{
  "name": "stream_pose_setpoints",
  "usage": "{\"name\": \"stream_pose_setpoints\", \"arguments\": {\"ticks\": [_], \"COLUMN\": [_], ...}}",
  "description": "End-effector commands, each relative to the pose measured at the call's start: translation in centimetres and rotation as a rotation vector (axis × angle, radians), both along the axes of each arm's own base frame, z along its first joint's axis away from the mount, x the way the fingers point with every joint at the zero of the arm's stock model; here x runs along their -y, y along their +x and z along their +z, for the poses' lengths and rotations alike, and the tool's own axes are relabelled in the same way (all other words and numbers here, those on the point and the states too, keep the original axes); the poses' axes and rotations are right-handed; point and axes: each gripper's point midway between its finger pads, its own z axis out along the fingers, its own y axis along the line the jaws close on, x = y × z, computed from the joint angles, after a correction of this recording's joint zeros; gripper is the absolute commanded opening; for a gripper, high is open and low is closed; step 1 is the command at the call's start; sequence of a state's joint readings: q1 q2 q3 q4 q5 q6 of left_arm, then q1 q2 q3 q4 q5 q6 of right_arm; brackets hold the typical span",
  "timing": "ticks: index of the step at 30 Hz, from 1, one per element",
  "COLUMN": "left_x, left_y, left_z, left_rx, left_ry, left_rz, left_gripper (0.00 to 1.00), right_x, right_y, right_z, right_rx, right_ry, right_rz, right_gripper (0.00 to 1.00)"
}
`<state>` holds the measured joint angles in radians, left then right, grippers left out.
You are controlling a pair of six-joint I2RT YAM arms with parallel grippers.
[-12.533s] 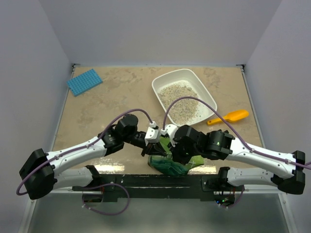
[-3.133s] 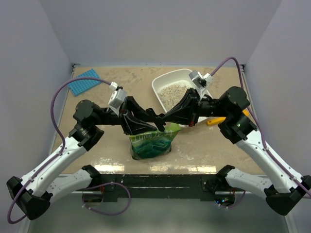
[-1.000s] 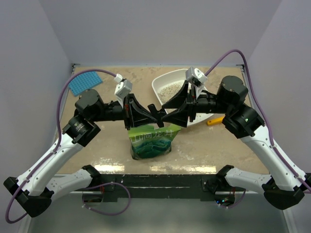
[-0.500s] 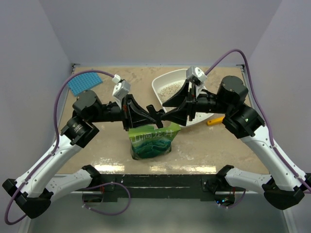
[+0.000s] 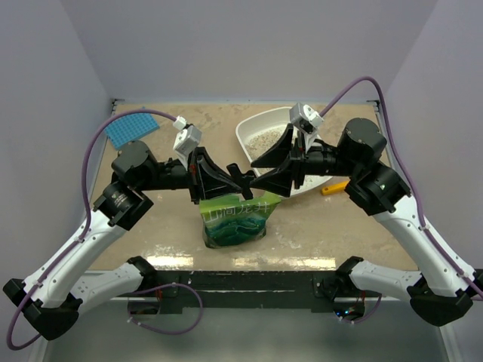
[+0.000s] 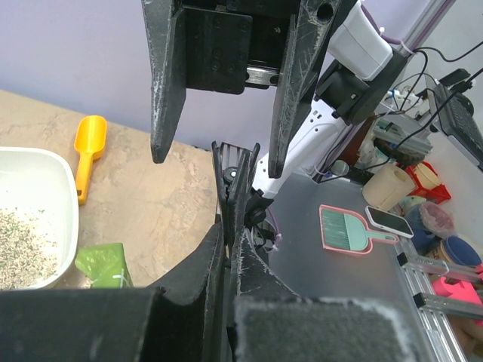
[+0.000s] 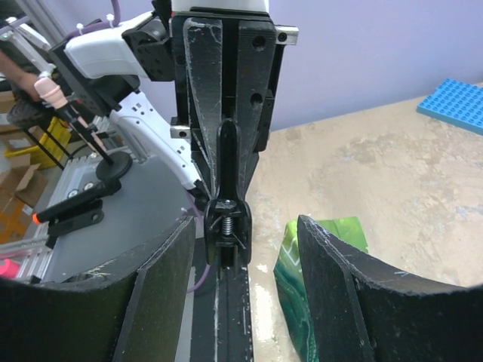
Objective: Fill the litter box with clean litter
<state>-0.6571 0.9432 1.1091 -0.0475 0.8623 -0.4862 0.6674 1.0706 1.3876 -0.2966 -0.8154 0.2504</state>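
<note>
The white litter box (image 5: 244,136) sits at the back right and holds a layer of clean litter (image 5: 264,140); my right gripper hides much of it. In the left wrist view the litter box (image 6: 66,197) and the litter (image 6: 23,241) show at the left. A green bag (image 5: 235,220) stands upright at the front middle. Above its top my left gripper (image 5: 246,178) is shut on a black clip. It points into my right gripper (image 5: 256,173), which is open. The right wrist view shows that shut left gripper (image 7: 229,151) end-on between the right fingers (image 7: 332,279), with the bag (image 7: 326,235) below.
An orange scoop (image 5: 336,186) lies right of the litter box, under my right arm. A blue gridded mat (image 5: 132,127) lies at the back left. Grey walls close in the table on three sides. Purple cables arch above both arms.
The bag lay flat at the front 12.5 s ago and now stands upright. Both grippers have risen from its top since 3 s ago. In the last second, hardly anything moved.
</note>
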Motion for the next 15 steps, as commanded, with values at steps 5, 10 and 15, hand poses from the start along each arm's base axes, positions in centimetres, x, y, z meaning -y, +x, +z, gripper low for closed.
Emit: {"name": "stream_pose_setpoints", "arguments": {"ticks": [5, 10, 15], "left_x": [-0.21, -0.16, -0.11], "left_y": [-0.66, -0.58, -0.53], "left_z": [2.13, 2.75, 2.79], "left_rx": [0.059, 0.082, 0.081], "left_ry": [-0.041, -0.062, -0.063], "left_rz": [-0.022, -0.021, -0.021], "left_gripper": [0.0, 0.0, 0.0], "right_x": [-0.3, -0.41, -0.5], "right_y": [-1.0, -0.97, -0.9], "right_z": [0.93, 0.71, 0.59], "right_rx": [0.012, 0.008, 0.004], "right_ry": [0.044, 0.042, 0.041], "right_rz": [0.064, 0.071, 0.072], "right_gripper": [0.6, 0.59, 0.59]}}
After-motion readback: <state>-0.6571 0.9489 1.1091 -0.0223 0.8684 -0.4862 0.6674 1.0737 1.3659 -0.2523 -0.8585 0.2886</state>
